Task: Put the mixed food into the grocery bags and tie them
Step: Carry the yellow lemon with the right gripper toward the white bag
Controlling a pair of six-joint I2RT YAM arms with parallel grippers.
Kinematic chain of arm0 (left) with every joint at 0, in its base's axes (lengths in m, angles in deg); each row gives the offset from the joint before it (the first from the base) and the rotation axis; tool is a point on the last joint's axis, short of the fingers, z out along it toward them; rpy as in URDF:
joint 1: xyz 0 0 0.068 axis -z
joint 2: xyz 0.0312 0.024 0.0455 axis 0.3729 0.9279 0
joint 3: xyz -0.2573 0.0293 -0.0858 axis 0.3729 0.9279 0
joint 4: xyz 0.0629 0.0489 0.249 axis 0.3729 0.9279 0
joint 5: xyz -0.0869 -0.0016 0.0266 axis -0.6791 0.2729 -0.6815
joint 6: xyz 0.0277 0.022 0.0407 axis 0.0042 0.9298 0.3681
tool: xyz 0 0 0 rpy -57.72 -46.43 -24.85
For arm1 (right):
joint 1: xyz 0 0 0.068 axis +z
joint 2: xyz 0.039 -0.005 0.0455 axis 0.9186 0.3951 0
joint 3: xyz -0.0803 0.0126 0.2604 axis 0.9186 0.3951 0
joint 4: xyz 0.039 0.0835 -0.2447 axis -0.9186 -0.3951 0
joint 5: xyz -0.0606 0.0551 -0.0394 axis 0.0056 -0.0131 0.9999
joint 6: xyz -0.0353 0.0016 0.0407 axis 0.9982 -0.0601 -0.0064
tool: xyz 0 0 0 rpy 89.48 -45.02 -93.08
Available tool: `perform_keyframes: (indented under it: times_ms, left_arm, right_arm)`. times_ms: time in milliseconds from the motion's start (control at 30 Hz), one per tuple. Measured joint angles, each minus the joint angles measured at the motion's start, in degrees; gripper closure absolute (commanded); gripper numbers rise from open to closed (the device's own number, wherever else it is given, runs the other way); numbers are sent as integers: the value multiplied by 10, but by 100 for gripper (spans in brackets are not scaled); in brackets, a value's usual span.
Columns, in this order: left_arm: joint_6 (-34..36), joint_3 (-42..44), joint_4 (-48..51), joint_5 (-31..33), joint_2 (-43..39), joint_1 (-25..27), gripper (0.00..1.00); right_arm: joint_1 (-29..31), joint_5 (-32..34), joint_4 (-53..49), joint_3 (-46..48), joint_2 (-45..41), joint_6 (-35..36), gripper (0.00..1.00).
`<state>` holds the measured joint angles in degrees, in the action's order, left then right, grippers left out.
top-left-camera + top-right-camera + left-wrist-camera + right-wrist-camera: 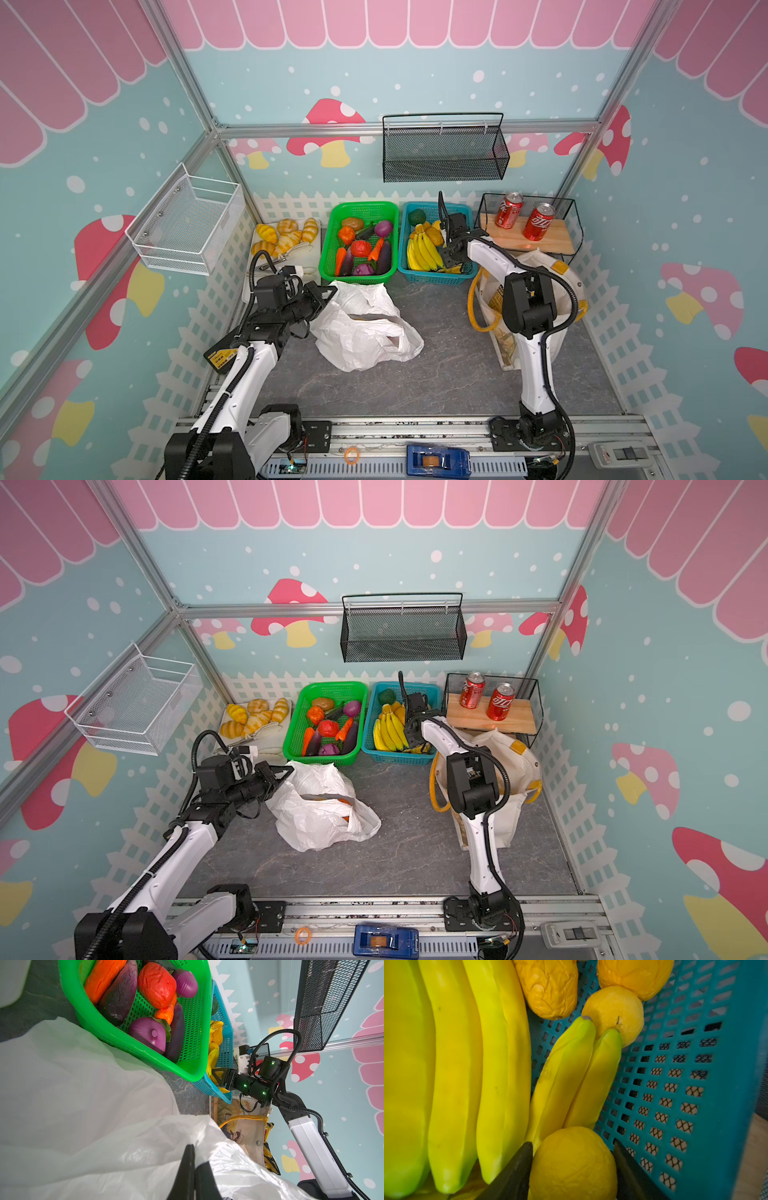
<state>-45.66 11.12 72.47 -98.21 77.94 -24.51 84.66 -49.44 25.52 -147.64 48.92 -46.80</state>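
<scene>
Yellow, round, wrinkle-skinned toy fruit (573,1167) sits dead between the right gripper (572,1145) fingers. It is inside the blue basket (695,1064) near the wall, with bananas (456,1064) just beside. The fingers flank it on both sides and look to touch it; clamped or only closing in, can't tell. The fruit is round, so there is no long axis to line up with (the bananas' long axes run roughly along the approach line).

The right arm is plainly the nearer one. The cloth tote (519,766) stands right by that arm; the white plastic bag (365,332) is well apart, mid-table. The left gripper (194,1147) is pinched closed on that bag's film at its rim.

Only the right wrist view shows the fruit between the fingers; in both top views the wrist hides it. A top view shows orange fruit (345,801) already inside the plastic bag.
</scene>
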Motion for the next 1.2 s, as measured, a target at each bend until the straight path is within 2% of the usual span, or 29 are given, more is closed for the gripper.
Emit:
perform_keyframes:
  times_ms: [100,300,533,700,800,967,1100,1200]
  left_arm:
    - [0,0,0,0,0,0,100]
    - [0,0,0,0,0,0,100]
    - [0,0,0,0,1,0,100]
    - [0,0,0,0,1,0,100]
    - [0,0,0,0,1,0,100]
    - [0,0,0,-1,1,0,100]
    - [1,0,0,-2,1,1,100]
    - [1,0,1,-2,1,2,100]
  right_arm:
    - [-1,-14,-3,-7,0,2,58]
    - [-3,-77,19,3,-28,10,64]
    - [0,-172,104,123,-188,8,65]
    - [12,-265,189,277,-342,-8,64]
    - [38,-320,227,389,-436,-25,63]
    - [136,-379,245,544,-557,-26,62]
    - [193,-421,258,624,-609,-13,62]
    - [222,-437,277,655,-614,-2,62]
